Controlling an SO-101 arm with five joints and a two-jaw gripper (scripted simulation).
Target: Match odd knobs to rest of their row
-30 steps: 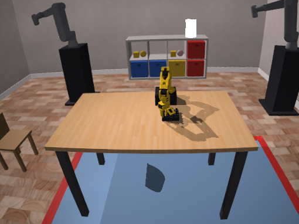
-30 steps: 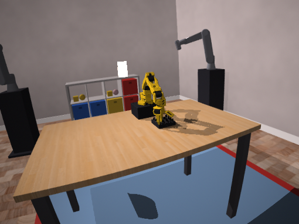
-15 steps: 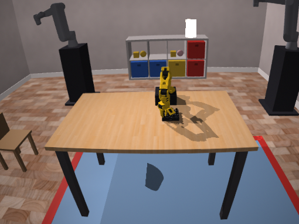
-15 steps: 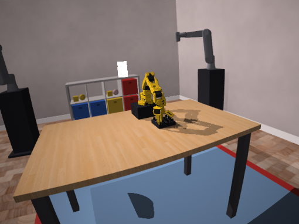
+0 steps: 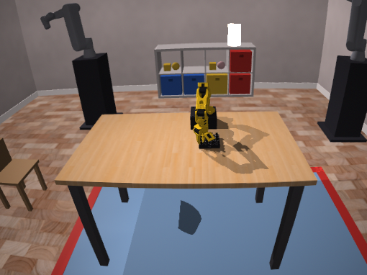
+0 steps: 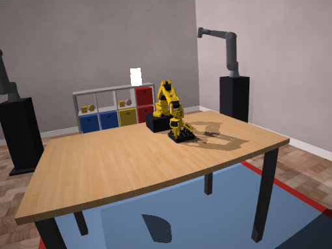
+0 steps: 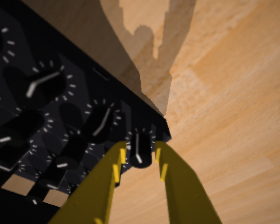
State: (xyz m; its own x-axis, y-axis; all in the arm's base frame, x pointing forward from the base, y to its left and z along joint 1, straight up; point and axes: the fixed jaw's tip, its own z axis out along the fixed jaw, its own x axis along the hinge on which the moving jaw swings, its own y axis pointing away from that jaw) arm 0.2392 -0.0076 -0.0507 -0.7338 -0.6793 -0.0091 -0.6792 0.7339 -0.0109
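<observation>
In the top view, the knob box sits near six o'clock from the arm's base; the gripper's fingers stand narrowly open; a corner knob shows between them.

Top view: grey shelf unit stood beyond the end effector, white glowing block on top, upper red bin beneath it. One grey arm rose well to the end effector's image-left, another grey arm well to image-right. Wooden chair stood far image-left; blue mat lay lower, nearer the camera.
</observation>
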